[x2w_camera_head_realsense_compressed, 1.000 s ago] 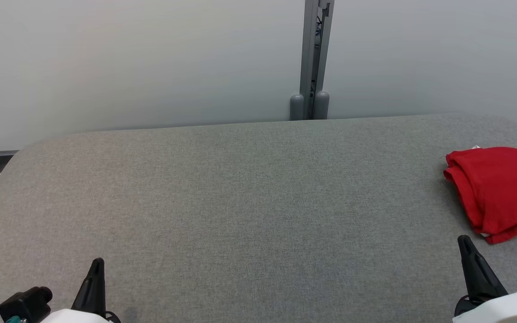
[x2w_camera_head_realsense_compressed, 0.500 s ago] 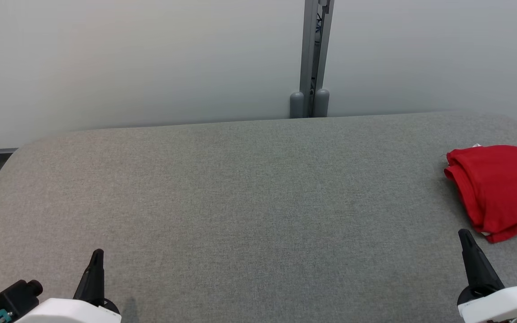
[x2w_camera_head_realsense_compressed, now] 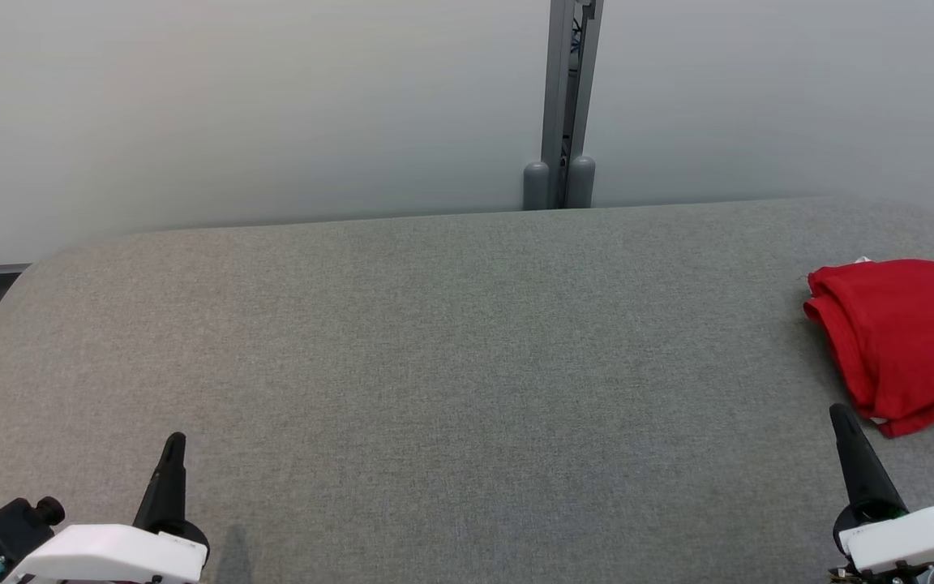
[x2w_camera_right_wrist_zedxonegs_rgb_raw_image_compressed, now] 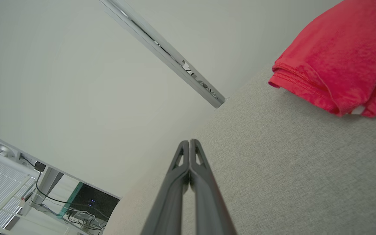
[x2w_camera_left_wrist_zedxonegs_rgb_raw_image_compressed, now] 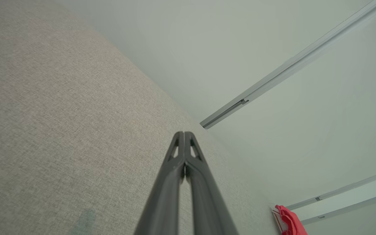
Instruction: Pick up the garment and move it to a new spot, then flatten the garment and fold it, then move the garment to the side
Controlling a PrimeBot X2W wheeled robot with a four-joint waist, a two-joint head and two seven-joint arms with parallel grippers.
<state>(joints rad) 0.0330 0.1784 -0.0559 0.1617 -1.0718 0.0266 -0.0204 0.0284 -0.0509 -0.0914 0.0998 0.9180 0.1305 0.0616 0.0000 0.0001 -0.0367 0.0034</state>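
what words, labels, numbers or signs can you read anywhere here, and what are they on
No text can be read in any view.
White tag on the red garment: no print can be made out, too small to tell.
Dark marks in the slot of the grey post: too blurred to read as letters or numbers.
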